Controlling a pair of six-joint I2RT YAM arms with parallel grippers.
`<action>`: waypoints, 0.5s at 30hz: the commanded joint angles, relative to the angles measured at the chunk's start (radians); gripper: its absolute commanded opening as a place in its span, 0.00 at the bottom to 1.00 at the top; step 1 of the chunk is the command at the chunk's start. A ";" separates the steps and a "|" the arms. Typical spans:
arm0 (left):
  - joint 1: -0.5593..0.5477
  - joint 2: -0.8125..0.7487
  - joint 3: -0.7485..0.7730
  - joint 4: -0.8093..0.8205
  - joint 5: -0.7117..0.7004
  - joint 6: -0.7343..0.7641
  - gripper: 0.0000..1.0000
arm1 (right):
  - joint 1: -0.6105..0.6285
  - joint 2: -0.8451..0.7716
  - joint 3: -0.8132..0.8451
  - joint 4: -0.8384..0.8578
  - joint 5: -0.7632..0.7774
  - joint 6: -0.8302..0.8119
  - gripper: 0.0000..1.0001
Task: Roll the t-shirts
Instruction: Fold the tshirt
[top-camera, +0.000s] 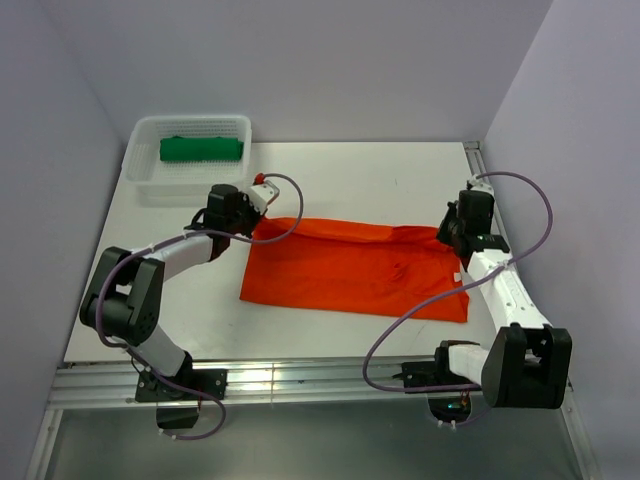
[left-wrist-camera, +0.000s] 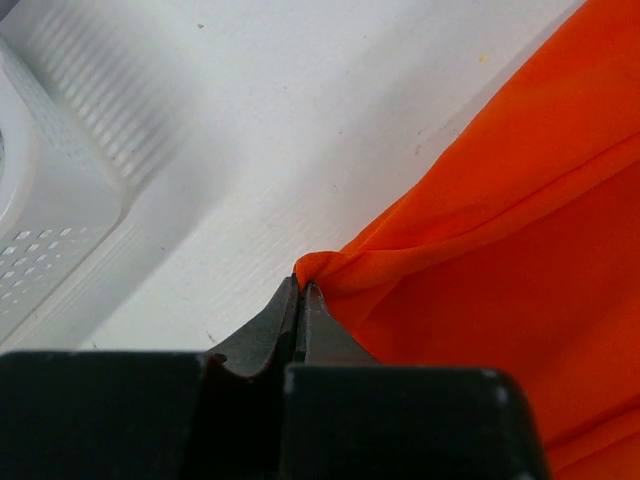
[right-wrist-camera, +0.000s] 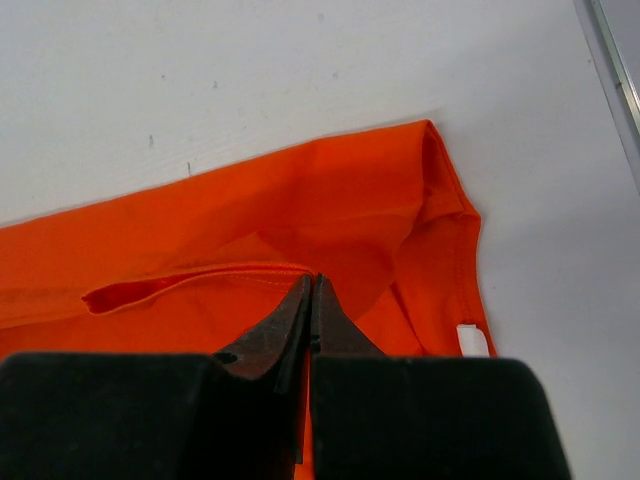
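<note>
While its jaws pinch the nine-o'clock corner of the orange t-shirt (top-camera: 350, 270), the left gripper (left-wrist-camera: 302, 285) mirrors the right gripper (right-wrist-camera: 312, 280), which is closed on a fold at three o'clock. That shirt lies flat and unrolled. The green t-shirt (top-camera: 200, 149) sits rolled in the basket (top-camera: 140, 175) at eleven o'clock.

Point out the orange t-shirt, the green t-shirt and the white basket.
orange t-shirt (top-camera: 350, 270): top external view, middle of the flat cloth.
green t-shirt (top-camera: 201, 149): top external view, middle of the bundle inside the basket.
white basket (top-camera: 175, 186): top external view, its near wall.
</note>
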 joint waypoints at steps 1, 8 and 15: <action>-0.008 -0.043 -0.007 0.041 0.033 0.029 0.00 | 0.013 -0.042 -0.013 -0.009 0.033 0.015 0.00; -0.011 -0.027 -0.020 0.021 0.033 0.063 0.00 | 0.016 -0.048 -0.036 -0.035 0.033 0.031 0.00; -0.011 -0.035 -0.058 0.040 0.031 0.081 0.00 | 0.020 -0.056 -0.059 -0.054 0.036 0.051 0.00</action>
